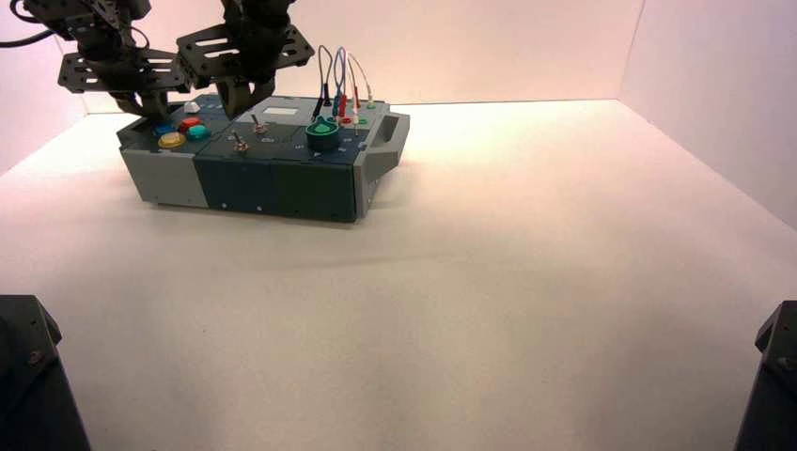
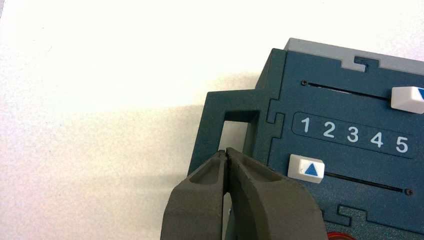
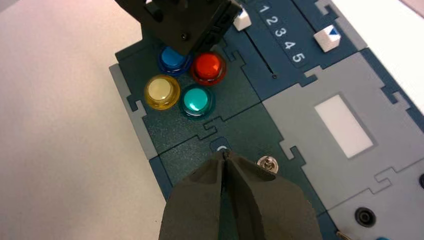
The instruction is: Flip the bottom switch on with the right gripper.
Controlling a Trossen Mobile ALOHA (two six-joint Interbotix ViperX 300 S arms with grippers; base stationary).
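Box (image 1: pixel 273 155) sits far left on the white table (image 1: pixel 489 272), turned a bit. Top, L to R: yellow (image 1: pixel 171 140), blue, red (image 1: pixel 190 122) and teal (image 1: pixel 198 132) buttons, two toggle switches (image 1: pixel 241 142) in the middle, green knob (image 1: pixel 323 133), then looped wires (image 1: pixel 340 80) plugged in by the grey handle (image 1: pixel 387 141). Left gripper (image 1: pixel 132 99) hangs over the button end. Right gripper (image 1: pixel 240 92) is just beside it, over the switch section, fingers pointing down.

You are reading the numbers 1 2 3 4 5 (image 2: pixel 353 133) printed between the box's (image 1: pixel 273 178) two slider tracks.
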